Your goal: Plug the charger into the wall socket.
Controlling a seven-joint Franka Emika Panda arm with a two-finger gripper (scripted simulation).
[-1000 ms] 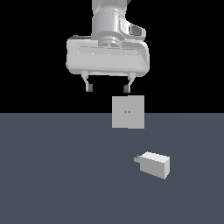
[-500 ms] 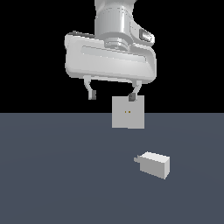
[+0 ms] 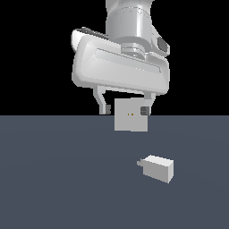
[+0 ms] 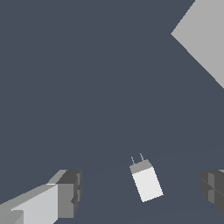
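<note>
The charger [image 3: 157, 167] is a small off-white block lying on the dark floor, its short grey prongs pointing toward the exterior view's left. It also shows in the wrist view [image 4: 146, 182], between the two fingers. The wall socket [image 3: 130, 115] is a light-grey upright plate with two tiny orange holes, behind the charger; part of it shows in the wrist view [image 4: 203, 37]. My gripper [image 3: 126, 108] hangs open and empty in the air above the floor, in front of the socket's upper part, well above the charger. Its fingertips [image 3: 108, 108] are dark.
The dark grey floor [image 3: 53, 179] spreads across the lower half of the exterior view. Black background lies behind the socket. Nothing else stands on the floor.
My gripper has come lower and closer to the camera, tilting slightly; its fingertips now overlap the socket's upper part. The charger and socket have not moved.
</note>
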